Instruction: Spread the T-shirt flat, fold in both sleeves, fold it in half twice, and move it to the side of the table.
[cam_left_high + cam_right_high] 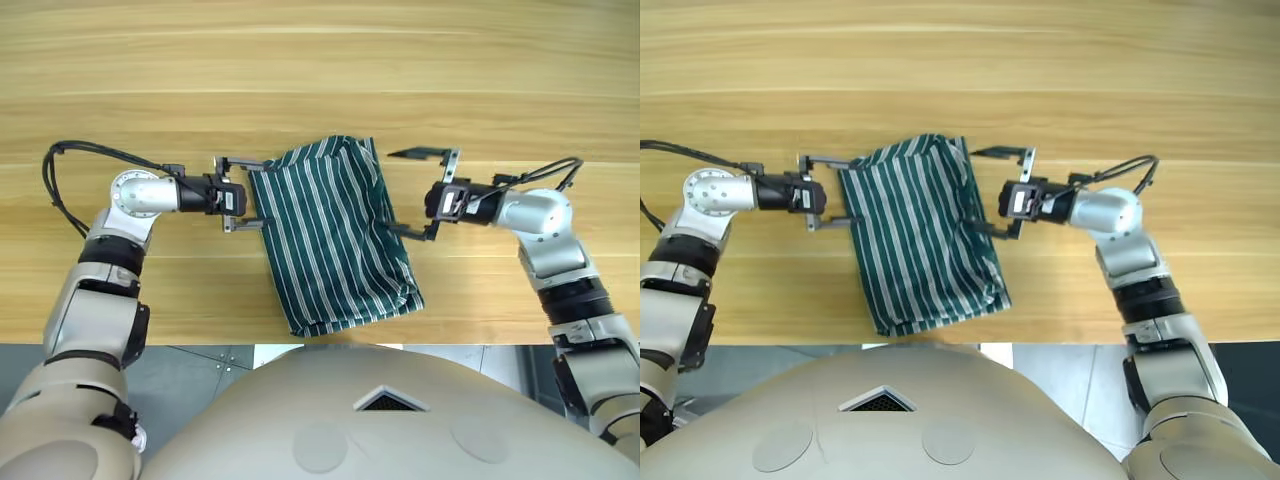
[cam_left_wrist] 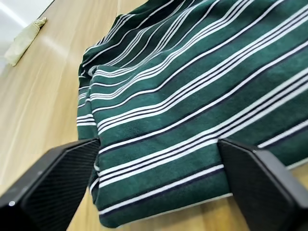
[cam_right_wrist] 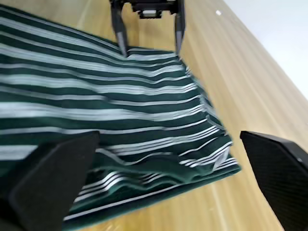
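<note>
The T-shirt point(image 1: 335, 240), dark green with white stripes, lies folded into a broad rectangle on the wooden table point(image 1: 300, 60), close to its front edge. My left gripper point(image 1: 254, 193) is open at the far part of the shirt's left edge, one finger on each side of that corner. My right gripper point(image 1: 408, 193) is open at the shirt's right edge, with its near finger touching the cloth and its far finger over bare wood. The left wrist view has the striped cloth point(image 2: 192, 96) between the two black fingertips point(image 2: 57, 183). In the right wrist view the cloth point(image 3: 96, 101) fills the space ahead, with the left gripper point(image 3: 147, 36) beyond it.
The table's front edge point(image 1: 180, 340) runs just below the shirt, with grey floor beyond it. Bare wood stretches to the far side and to both sides of the shirt. A small tan scrap point(image 2: 24, 41) lies near the table's border in the left wrist view.
</note>
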`<state>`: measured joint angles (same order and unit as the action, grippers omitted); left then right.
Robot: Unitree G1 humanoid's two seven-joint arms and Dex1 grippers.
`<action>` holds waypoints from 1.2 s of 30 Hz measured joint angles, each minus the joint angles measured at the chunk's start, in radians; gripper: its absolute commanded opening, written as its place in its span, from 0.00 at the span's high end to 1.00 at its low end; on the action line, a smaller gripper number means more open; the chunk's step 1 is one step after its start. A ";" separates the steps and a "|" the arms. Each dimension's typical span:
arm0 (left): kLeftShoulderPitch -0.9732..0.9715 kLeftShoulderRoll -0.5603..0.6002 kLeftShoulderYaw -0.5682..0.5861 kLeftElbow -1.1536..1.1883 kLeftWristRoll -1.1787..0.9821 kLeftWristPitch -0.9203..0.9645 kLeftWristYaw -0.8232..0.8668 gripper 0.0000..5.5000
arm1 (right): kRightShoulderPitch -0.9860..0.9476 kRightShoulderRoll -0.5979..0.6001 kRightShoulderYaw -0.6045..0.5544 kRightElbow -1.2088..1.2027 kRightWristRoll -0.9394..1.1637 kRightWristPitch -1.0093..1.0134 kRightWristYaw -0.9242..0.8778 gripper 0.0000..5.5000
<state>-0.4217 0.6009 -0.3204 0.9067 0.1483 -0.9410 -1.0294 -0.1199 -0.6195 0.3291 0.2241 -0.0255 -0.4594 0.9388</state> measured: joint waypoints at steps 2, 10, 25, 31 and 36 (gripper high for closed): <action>-0.021 -0.022 -0.014 0.029 0.048 -0.009 0.087 0.17 | -0.003 0.005 0.029 0.055 -0.042 -0.006 -0.005 0.02; -0.116 -0.096 -0.050 0.151 0.199 -0.011 0.384 0.17 | -0.037 0.023 0.055 0.096 -0.061 -0.042 -0.026 0.02; -0.155 -0.076 -0.056 0.214 0.241 -0.033 0.477 0.17 | 0.004 -0.044 -0.068 -0.040 0.067 -0.003 0.019 0.02; -0.130 -0.035 0.024 0.108 0.045 -0.069 0.359 0.17 | 0.002 -0.072 -0.129 -0.067 0.084 -0.002 0.018 0.02; 0.088 0.128 0.031 -0.250 -0.255 0.023 0.042 0.17 | 0.114 -0.243 -0.140 -0.136 0.066 0.031 0.115 0.02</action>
<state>-0.3335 0.7288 -0.2895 0.6569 -0.1068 -0.9175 -0.9872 -0.0054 -0.8626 0.1888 0.0885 0.0402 -0.4280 1.0542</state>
